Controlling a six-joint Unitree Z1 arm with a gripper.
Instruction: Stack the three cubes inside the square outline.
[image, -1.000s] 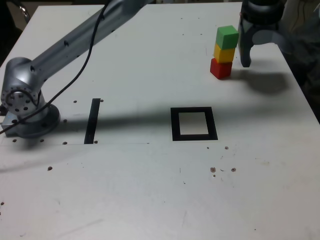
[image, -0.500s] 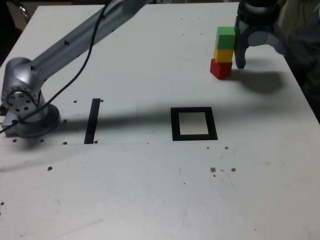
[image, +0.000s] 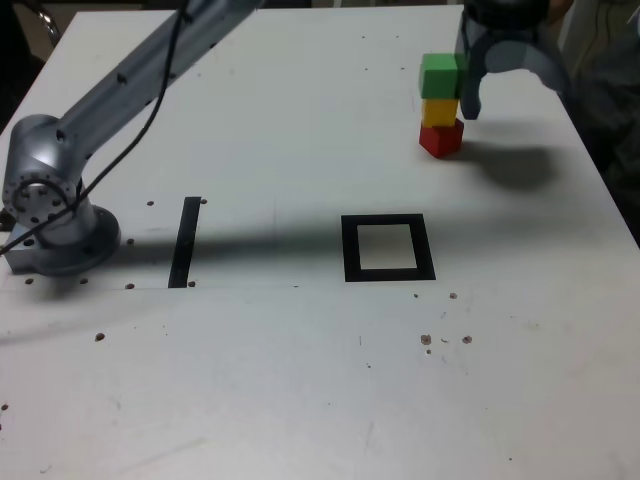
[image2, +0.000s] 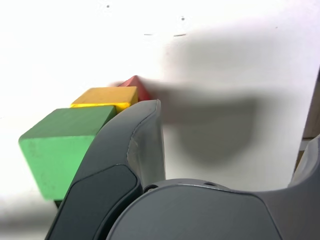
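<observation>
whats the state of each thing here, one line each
green cube: top of the stack, shifted toward the exterior view's left, overhanging
yellow cube: middle of the stack
red cube: bottom, on the table, turned askew
square outline: nothing inside it, stack stands outside it
black strip: flat on the table
claw: open, one finger against the green cube, holding nothing

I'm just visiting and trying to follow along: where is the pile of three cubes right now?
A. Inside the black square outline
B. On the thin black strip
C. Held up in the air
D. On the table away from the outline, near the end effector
D: the stack, green cube over yellow cube over red cube, stands on the table beside the end effector, while the outline holds nothing.
</observation>
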